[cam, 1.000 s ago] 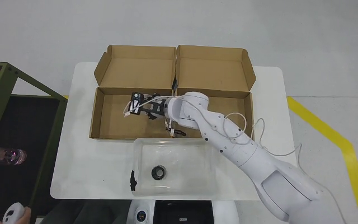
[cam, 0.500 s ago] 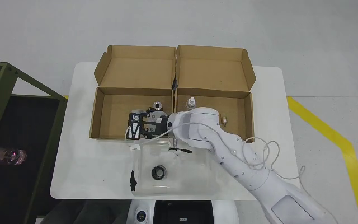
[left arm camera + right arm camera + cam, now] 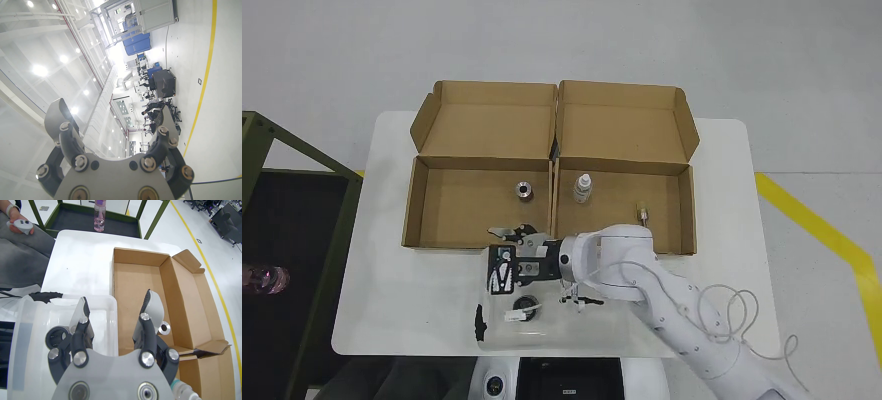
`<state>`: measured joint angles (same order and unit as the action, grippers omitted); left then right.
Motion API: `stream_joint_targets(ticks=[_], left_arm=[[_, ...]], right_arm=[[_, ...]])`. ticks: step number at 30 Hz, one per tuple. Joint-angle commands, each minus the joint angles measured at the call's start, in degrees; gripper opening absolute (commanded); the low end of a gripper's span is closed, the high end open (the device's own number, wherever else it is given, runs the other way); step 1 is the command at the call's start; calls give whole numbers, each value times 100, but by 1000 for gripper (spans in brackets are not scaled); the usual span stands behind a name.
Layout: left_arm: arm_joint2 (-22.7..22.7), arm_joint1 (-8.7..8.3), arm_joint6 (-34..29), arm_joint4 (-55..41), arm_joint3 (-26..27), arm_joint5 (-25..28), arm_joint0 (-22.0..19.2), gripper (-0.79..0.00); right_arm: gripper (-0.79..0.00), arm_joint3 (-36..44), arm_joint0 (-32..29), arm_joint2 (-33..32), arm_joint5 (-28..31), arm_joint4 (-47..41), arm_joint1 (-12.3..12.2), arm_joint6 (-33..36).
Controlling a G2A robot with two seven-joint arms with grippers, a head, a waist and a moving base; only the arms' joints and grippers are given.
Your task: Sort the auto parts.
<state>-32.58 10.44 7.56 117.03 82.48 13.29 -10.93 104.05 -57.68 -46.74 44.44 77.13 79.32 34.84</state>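
Holding box (image 3: 452,205): white table (image 3: 387,285), grey floor (image 3: 542,40)

A white table (image 3: 382,250) stands on a pale grey floor. A green metal rack (image 3: 297,143) stands just beside the table's left edge, with a black mat (image 3: 282,260) inside it. A pink bottle (image 3: 99,217) stands upright on the mat. A yellow line (image 3: 822,233) runs across the floor past the table's right edge.

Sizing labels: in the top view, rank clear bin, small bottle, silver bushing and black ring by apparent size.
1. clear bin
2. small bottle
3. black ring and silver bushing look about alike; not ranked.
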Motion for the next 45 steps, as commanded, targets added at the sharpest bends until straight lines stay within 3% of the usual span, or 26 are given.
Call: stream_joint_targets(ticks=[1, 16, 21, 25, 45], left_arm=[[0, 0, 0, 0, 0, 0, 0, 0], [0, 0, 0, 0, 0, 0, 0, 0], [0, 0, 0, 0, 0, 0, 0, 0], [0, 0, 0, 0, 0, 0, 0, 0], [0, 0, 0, 0, 0, 0, 0, 0]], right_arm=[[-289, 65, -137, -20, 62, 67, -37, -18], [-296, 528, -1001, 54, 574, 717, -294, -221], [-265, 543, -1150, 51, 656, 874, -363, -271], [-228, 492, -1209, 77, 736, 957, -402, -275], [-237, -231, -991, 312, 616, 1093, -443, -344]])
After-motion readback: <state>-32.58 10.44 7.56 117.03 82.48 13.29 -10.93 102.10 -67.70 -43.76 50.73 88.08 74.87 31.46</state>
